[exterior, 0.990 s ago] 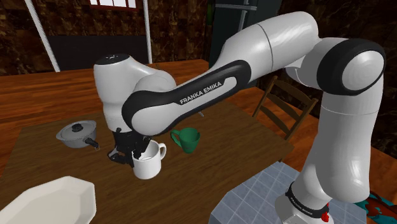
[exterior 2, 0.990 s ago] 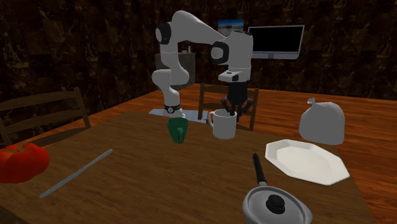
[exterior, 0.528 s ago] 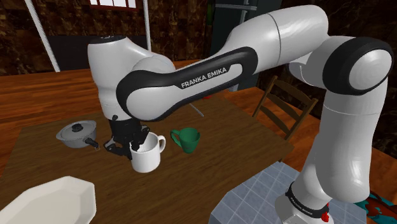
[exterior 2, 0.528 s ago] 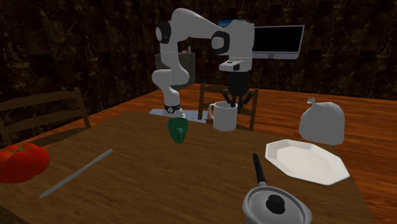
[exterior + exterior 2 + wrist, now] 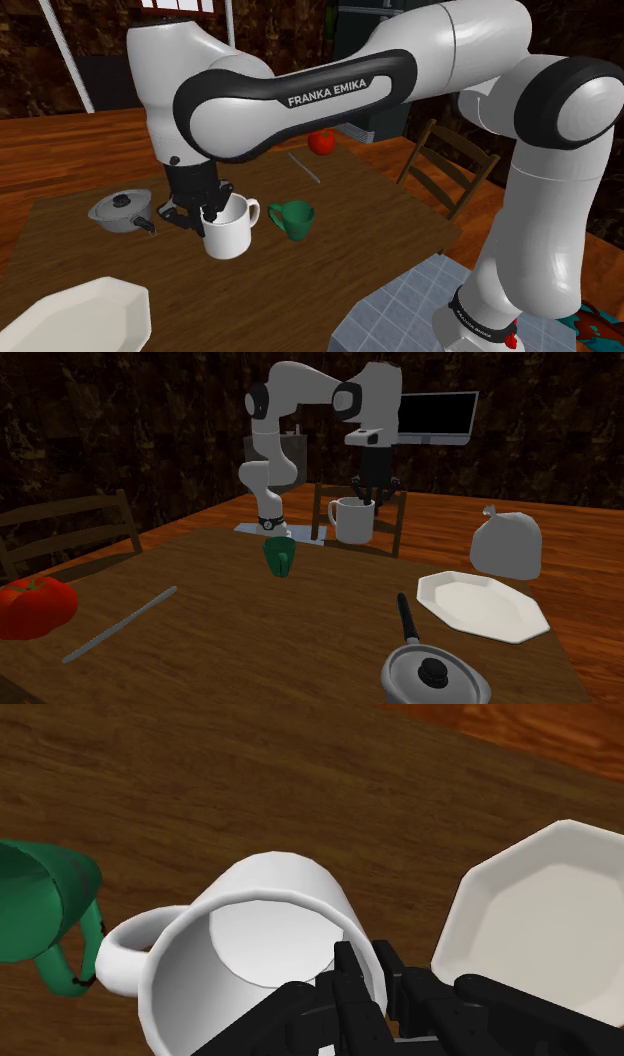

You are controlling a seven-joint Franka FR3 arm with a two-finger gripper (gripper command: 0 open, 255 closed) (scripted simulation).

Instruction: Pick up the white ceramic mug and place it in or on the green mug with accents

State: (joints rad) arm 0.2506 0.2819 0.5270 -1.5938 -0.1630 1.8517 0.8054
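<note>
Gripper (image 5: 208, 213) was clamped on the rim of the white mug (image 5: 232, 232), one finger inside the wall, one outside; wrist view showed the pinch plainly. Vs. 1 s ago the arm had gone up and the mug w/ it: it no longer sat on the table (image 5: 370, 210) but hung upright just above it, beside the green mug (image 5: 292, 218), handle toward it, not touching. Lift looked mostly vertical, w/ little travel toward the green mug yet. So the pick seems done and the grasp holding; what's left is the carry across and the set-down. White plate (image 5: 540, 914) lay beyond the held mug, opposite the green mug.
</note>
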